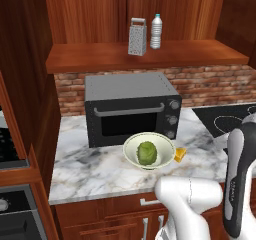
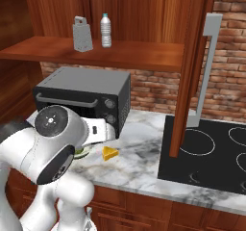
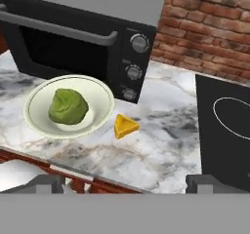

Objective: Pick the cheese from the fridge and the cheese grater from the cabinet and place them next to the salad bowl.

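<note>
The grey cheese grater [image 1: 137, 36] [image 2: 82, 34] stands upright on the plank shelf of the wooden cabinet [image 1: 190, 54] [image 2: 139, 56]. On the marble counter the salad bowl [image 1: 131, 151] [image 3: 100, 99] holds a green lettuce ball. The yellow-orange cheese [image 1: 179, 154] [image 2: 110, 153] [image 3: 126, 126] lies just to the bowl's right, a small gap apart. My gripper [image 3: 126, 185] hangs open above the counter's front edge, back from the cheese, with nothing between its fingertips [image 3: 46, 184]. In the right base view my arm covers most of the bowl. The fridge is out of view.
A dark grey toaster oven [image 1: 130, 109] [image 2: 81, 97] [image 3: 73, 38] stands right behind the bowl. A clear water bottle [image 1: 156, 31] [image 2: 105, 30] is beside the grater. A black cooktop [image 2: 211, 153] [image 3: 224, 130] lies to the right, a brick wall [image 1: 215, 84] behind.
</note>
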Robot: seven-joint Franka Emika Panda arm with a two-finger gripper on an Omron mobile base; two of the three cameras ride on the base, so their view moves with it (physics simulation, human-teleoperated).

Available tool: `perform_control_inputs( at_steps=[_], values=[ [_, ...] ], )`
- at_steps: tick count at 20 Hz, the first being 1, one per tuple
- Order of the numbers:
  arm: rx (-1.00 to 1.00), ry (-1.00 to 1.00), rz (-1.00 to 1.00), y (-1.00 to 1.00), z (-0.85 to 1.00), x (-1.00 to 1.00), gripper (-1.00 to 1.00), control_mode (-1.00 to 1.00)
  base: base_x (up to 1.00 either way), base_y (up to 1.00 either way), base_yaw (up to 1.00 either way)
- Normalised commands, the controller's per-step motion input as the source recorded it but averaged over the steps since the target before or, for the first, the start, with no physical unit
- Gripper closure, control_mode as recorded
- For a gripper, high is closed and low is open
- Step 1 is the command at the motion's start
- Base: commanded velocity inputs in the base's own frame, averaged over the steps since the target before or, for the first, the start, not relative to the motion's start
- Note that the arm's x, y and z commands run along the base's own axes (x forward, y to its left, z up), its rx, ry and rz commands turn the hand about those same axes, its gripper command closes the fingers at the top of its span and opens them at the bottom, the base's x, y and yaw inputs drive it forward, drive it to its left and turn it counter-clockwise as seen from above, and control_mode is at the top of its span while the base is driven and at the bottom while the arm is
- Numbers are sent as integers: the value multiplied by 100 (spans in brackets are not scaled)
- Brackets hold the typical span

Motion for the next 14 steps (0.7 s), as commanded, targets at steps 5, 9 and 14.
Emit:
perform_control_inputs(
  at_steps=[5,9,14],
  values=[
    [22,-9,-42,32,77,-74,-100,-100,0,0,0],
    [12,-10,-33,40,75,-60,-100,-100,0,0,0],
    [0,-15,-14,31,78,-53,-100,-100,0,0,0]
  ],
)
